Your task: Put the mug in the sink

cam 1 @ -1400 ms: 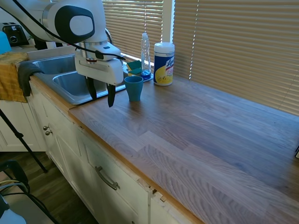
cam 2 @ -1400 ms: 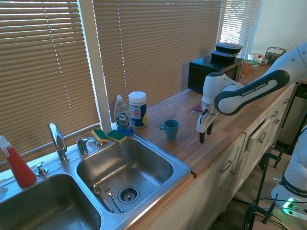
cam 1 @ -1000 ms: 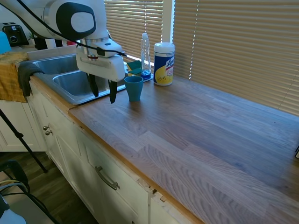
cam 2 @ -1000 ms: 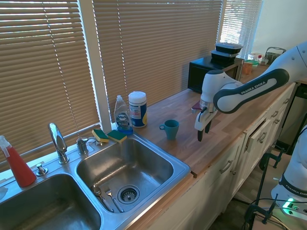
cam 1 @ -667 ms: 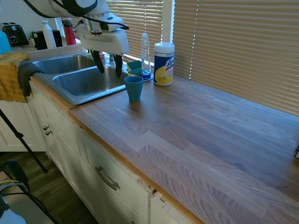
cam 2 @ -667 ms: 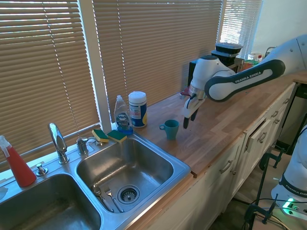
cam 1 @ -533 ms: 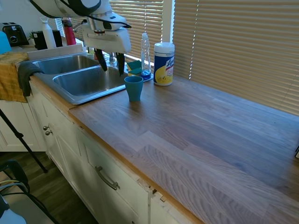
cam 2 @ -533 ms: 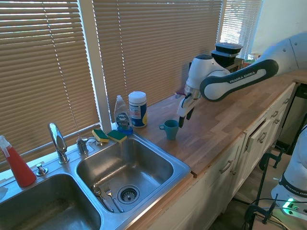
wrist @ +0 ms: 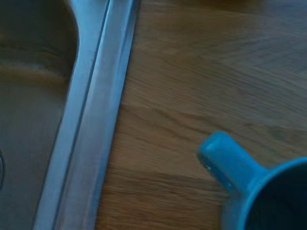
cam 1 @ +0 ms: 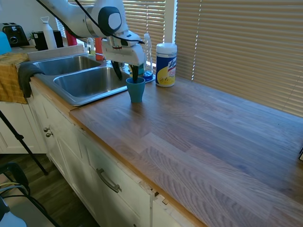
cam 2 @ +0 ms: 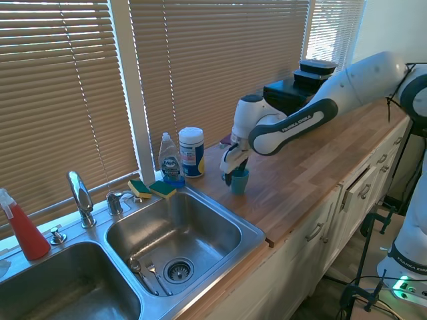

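The teal mug (cam 1: pixel 136 91) stands upright on the wooden counter, just beside the right basin of the steel sink (cam 1: pixel 65 95). My gripper (cam 1: pixel 127 78) is open and lowered over the mug's sink-side edge. One finger looks to be inside the cup and the other outside it, by the handle. From the other side, the gripper (cam 2: pixel 233 177) hangs at the mug (cam 2: pixel 239 184) next to the sink rim (cam 2: pixel 257 233). Close up in the wrist view are the mug's rim (wrist: pixel 268 191), its handle (wrist: pixel 224 160) and the sink rim (wrist: pixel 91 124).
A white wipes canister (cam 1: pixel 166 57) and a dish soap bottle (cam 1: pixel 147 56) stand behind the mug, with sponges (cam 2: pixel 152 189) at the sink's back corner. Faucet (cam 2: pixel 80 198) and a red spray bottle (cam 2: pixel 23 227) are behind the basins. Cutlery (cam 2: pixel 143 270) lies by the drain.
My gripper swung from the counter's front edge back toward the window, over to the mug's sink-side rim. The mug has not moved.
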`<state>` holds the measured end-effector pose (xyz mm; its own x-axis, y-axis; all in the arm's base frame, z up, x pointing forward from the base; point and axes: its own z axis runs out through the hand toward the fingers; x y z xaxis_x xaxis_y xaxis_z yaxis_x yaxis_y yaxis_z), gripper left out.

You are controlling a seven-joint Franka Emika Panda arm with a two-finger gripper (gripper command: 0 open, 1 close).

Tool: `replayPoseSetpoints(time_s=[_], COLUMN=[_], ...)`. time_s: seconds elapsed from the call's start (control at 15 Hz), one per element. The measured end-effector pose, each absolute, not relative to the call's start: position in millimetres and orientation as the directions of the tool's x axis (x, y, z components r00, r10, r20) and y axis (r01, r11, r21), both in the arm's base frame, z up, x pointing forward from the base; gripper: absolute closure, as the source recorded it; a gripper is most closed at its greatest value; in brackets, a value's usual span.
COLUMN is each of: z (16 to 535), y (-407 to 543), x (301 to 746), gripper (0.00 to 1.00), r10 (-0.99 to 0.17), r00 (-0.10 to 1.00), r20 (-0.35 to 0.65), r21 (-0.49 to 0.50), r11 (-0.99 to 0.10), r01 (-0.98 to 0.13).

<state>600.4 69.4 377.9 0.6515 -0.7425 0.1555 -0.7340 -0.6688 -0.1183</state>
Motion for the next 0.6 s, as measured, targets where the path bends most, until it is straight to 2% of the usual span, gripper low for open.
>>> replayPoseSetpoints(time_s=[0.07, 0.13, 0.6], z=[367.3, 358.8, 346.8], y=[67.8, 66.5, 70.9], x=[603.7, 606.3, 609.0], gripper=[0.0, 1.0, 1.0], r10=[-0.745, -0.748, -0.745], r00=[0.65, 0.649, 0.654], r20=[0.147, 0.141, 0.136], r21=[-0.105, -0.095, -0.078], r11=[-0.665, -0.663, -0.666], r01=[-0.739, -0.743, -0.742])
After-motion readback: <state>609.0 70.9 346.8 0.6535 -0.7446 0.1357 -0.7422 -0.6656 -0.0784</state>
